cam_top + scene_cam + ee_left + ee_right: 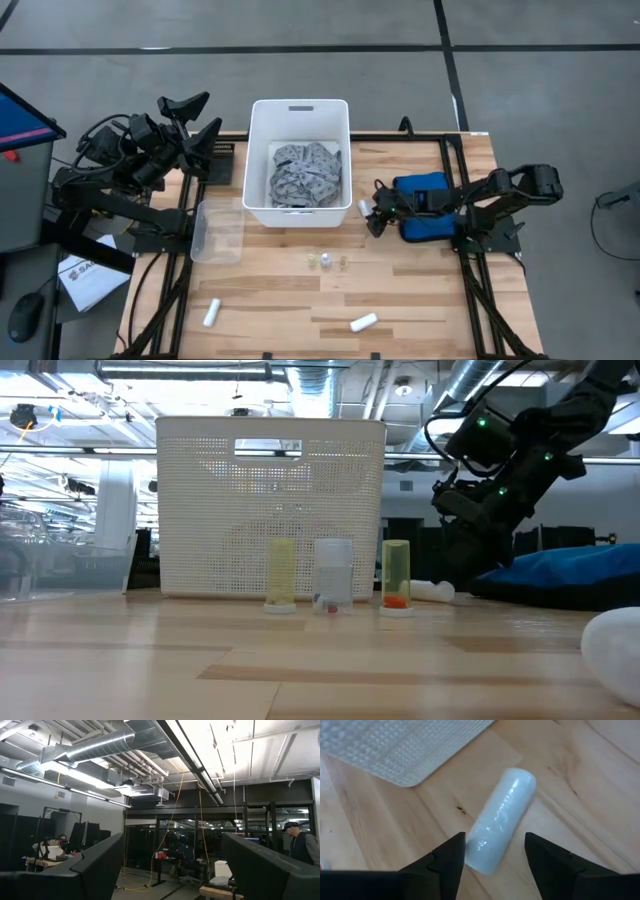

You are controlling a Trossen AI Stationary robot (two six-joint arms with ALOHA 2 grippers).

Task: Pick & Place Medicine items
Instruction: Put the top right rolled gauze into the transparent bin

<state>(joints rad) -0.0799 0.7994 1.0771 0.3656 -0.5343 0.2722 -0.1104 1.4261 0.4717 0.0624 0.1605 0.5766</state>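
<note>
The right claw [495, 851] is hovering half open and empty around a tube [501, 818] lying between its fingers beside the bin [298, 115], while two tubes and the vials [327, 262] are waiting nearer the table's front, none binned.

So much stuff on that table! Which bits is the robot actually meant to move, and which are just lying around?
Part of the job:
- tube by the bin, between the open right gripper's fingers
- tube at the front left
- tube at the front right
- vials, mid-table

Just lying about:
- white bin holding a grey cloth
- blue pouch
- clear tub

Left gripper waits, raised and open.
</note>
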